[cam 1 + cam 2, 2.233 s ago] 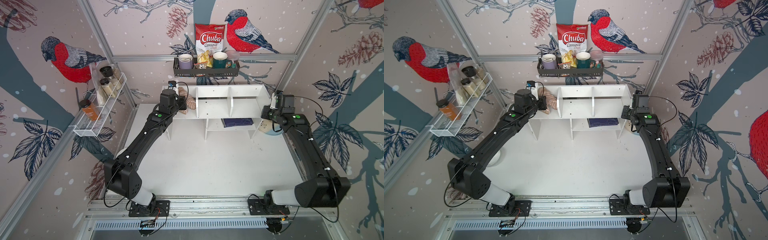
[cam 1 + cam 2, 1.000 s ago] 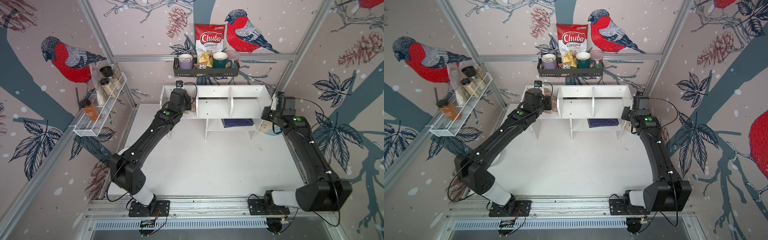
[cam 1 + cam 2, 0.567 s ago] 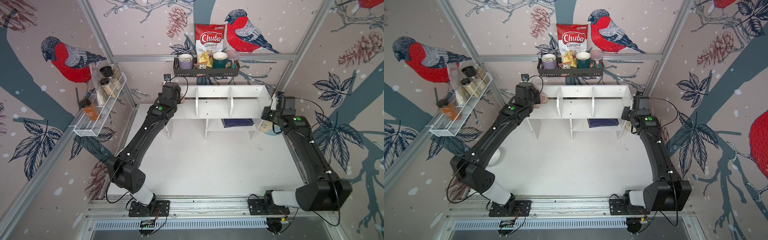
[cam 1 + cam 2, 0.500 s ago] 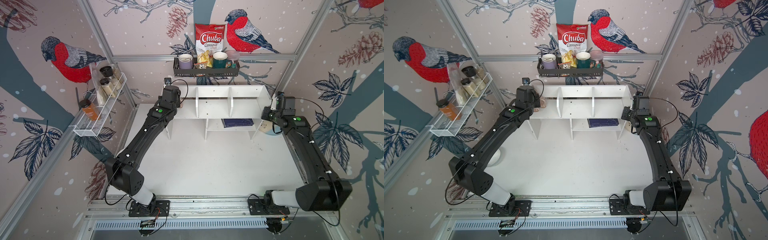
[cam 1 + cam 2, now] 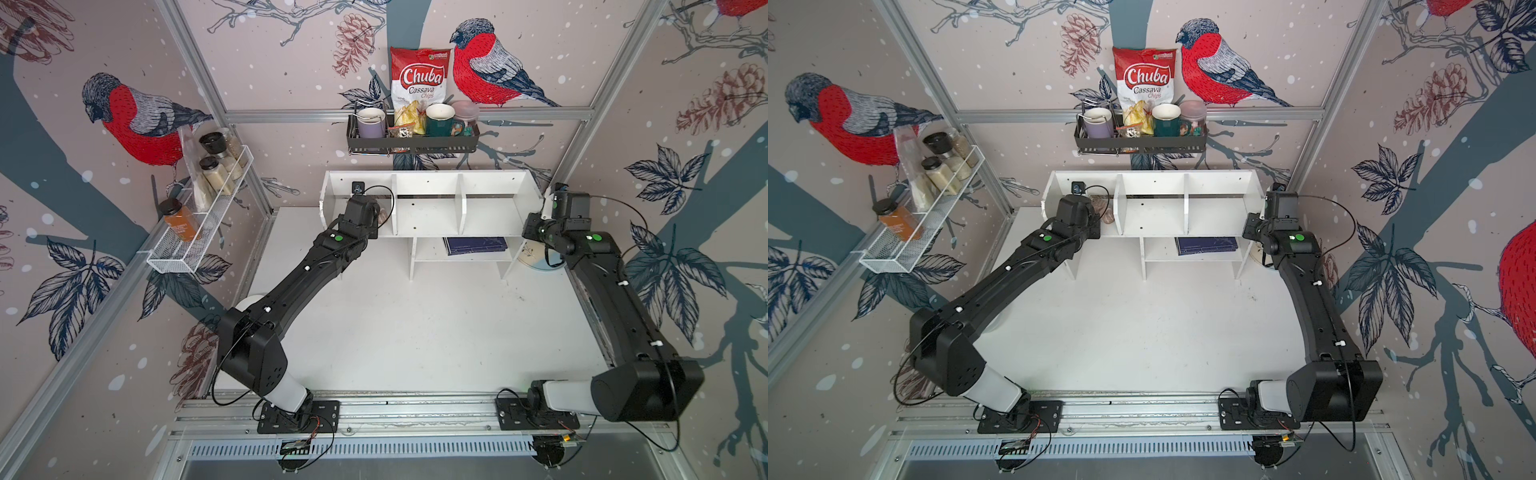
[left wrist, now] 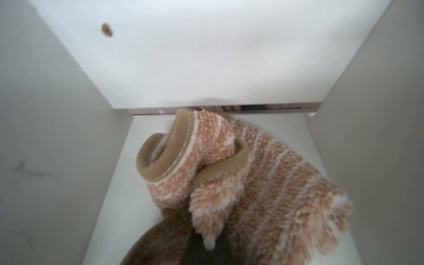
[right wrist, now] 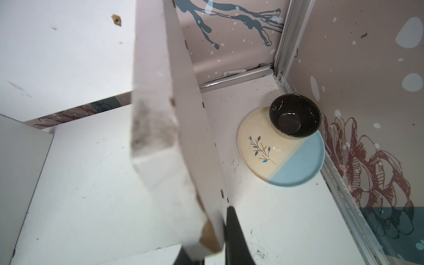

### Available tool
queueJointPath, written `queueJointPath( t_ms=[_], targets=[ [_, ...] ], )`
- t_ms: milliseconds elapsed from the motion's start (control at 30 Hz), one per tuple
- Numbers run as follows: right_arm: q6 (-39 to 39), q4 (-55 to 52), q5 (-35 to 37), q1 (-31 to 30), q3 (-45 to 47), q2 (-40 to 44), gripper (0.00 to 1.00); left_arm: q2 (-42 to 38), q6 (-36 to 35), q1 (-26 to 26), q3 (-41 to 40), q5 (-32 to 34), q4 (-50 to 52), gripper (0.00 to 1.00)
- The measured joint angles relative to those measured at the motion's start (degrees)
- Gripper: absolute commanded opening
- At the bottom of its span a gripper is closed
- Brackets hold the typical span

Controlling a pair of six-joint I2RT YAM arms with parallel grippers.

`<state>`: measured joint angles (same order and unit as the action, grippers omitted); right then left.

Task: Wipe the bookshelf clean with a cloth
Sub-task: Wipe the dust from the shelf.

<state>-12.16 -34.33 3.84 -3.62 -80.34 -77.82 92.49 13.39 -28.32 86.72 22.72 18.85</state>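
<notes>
Fingers of the left gripper (image 6: pixel 206 249) are closed on the cloth (image 6: pixel 241 174), whose tan, pale-striped pile is bunched and folded over itself. The cloth is laid on the floor of the leftmost upper compartment of the bookshelf (image 5: pixel 430 208), between the end panel and the first divider, and its far edge reaches the slot at the back. In both top views only a small part of the cloth (image 5: pixel 1105 211) is seen past the left wrist, which is set inside that compartment. The right gripper (image 7: pixel 213 241) is clamped on the bookshelf's right end panel, with one dark finger seen on the panel's outer face. A plate (image 7: pixel 282 149) is laid on the table (image 5: pixel 415 324) just beside that panel, and a black bowl (image 7: pixel 294 117) is set on its rim. A dark blue book (image 5: pixel 476 245) is laid on the small lower shelf.
</notes>
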Motion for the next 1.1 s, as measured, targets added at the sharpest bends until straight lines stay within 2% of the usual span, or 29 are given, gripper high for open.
queueJointPath(
  t_ms=[200, 333, 433, 600, 833, 967, 1100],
  targets=[
    [0.00, 0.04, -0.09, 0.00, 0.09, 0.09, 0.00, 5.27, 3.54, 3.50, 12.70, -5.97, -0.28, 0.00],
    [0.00, 0.00, -0.15, 0.00, 0.09, 0.17, 0.00, 6.03, 5.90, 7.34, 15.80, -6.05, 1.49, 0.00],
    [0.00, 0.02, -0.15, 0.00, 0.11, 0.20, 0.00, 4.26, 5.81, 9.20, 14.21, -5.70, 2.32, 0.00],
    [0.00, 0.26, -0.15, -0.02, 0.31, 0.20, 0.00, -0.68, 4.17, 9.29, 6.23, -6.14, 1.86, 0.00],
    [0.00, 1.07, -0.20, -0.02, 0.68, 0.15, 0.00, -5.11, 2.99, 6.84, -4.92, -6.23, 1.31, 0.00],
    [0.00, 1.09, -0.17, -0.07, 0.68, 0.15, 0.00, -4.66, 2.73, 3.69, -5.70, -7.72, 0.31, 0.00],
    [0.00, 1.25, -0.17, -0.11, 0.85, 0.24, 0.00, -1.07, 3.98, 3.08, -1.70, -9.38, -0.26, 0.00]
  ],
)
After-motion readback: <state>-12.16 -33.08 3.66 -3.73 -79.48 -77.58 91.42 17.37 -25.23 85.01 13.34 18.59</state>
